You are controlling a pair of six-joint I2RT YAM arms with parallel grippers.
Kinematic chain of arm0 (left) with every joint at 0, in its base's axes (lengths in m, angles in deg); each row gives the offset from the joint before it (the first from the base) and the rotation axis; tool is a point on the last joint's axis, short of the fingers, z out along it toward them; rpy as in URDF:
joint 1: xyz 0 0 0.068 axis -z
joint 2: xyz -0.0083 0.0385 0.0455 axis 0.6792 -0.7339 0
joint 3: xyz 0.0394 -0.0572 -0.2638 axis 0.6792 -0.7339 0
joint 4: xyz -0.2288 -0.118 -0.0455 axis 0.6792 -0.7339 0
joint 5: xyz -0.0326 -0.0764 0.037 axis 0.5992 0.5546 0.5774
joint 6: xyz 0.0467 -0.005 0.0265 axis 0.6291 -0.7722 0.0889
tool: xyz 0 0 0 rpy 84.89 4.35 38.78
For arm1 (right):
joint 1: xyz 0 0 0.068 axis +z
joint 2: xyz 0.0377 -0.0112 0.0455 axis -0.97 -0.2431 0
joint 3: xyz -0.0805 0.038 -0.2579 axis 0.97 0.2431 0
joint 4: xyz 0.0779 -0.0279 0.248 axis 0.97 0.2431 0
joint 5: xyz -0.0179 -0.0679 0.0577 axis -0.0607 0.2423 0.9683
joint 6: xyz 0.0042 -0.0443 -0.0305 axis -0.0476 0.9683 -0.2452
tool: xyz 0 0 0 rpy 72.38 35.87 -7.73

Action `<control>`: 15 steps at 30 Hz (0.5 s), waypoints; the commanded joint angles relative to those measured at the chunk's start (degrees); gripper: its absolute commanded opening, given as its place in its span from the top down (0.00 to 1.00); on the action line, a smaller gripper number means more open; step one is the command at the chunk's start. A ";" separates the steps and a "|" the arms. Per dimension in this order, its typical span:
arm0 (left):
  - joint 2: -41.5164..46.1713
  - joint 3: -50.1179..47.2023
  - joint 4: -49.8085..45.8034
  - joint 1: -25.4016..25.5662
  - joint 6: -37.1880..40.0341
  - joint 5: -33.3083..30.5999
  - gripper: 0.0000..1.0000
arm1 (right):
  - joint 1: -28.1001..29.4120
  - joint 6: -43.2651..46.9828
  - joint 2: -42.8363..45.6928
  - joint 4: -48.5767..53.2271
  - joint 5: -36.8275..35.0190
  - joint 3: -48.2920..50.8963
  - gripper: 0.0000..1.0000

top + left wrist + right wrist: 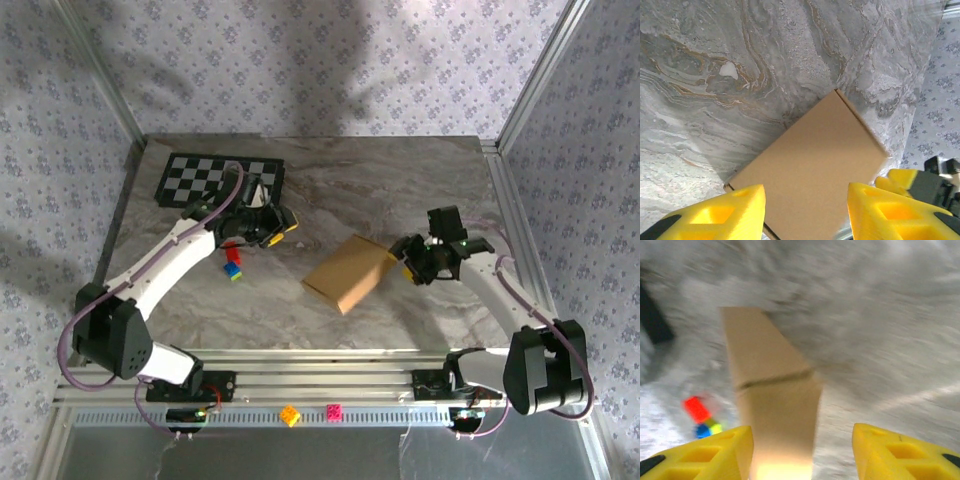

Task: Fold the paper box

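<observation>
The paper box [350, 272] is a flat tan cardboard rectangle lying at an angle in the middle of the marble table. My left gripper [280, 228] hovers to its upper left, apart from it. In the left wrist view its yellow jaws [806, 205] stand open, with the box [815, 165] lying beyond them. My right gripper [408, 265] is at the box's right end. The blurred right wrist view has that gripper [802, 440] open, and the box [772, 400] reaches down beside its left finger [715, 452]. I cannot tell whether it touches.
A black-and-white checkerboard mat [220, 180] lies at the back left. Small red, blue and green blocks [232, 262] sit just below the left gripper. An orange block [290, 415] and a pink one [334, 411] rest on the front rail. Metal frame posts line both table sides.
</observation>
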 commanded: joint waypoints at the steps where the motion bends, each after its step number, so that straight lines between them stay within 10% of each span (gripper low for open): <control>1: 0.53 0.06 -2.03 -0.70 2.29 -1.40 0.54 | -0.75 4.42 0.56 6.36 -2.82 0.37 0.42; 8: 0.47 2.16 -2.90 -4.40 4.13 -0.11 0.52 | -2.66 11.58 -2.67 12.08 -7.92 -10.17 0.34; 10: 1.66 2.24 -3.07 -6.85 4.59 0.31 0.49 | -4.64 14.72 -3.73 13.12 -10.17 -14.03 0.01; 11: 2.55 2.02 -3.06 -8.32 4.98 0.27 0.47 | -5.33 16.66 -3.81 12.85 -12.94 -15.90 0.00; 13: 4.86 1.50 -2.67 -10.78 6.41 -0.59 0.00 | -5.46 20.55 -2.94 12.01 -19.30 -18.85 0.01; 15: 8.12 0.70 -2.77 -12.65 9.16 -3.71 0.00 | -4.28 24.59 0.21 8.68 -27.11 -19.38 0.00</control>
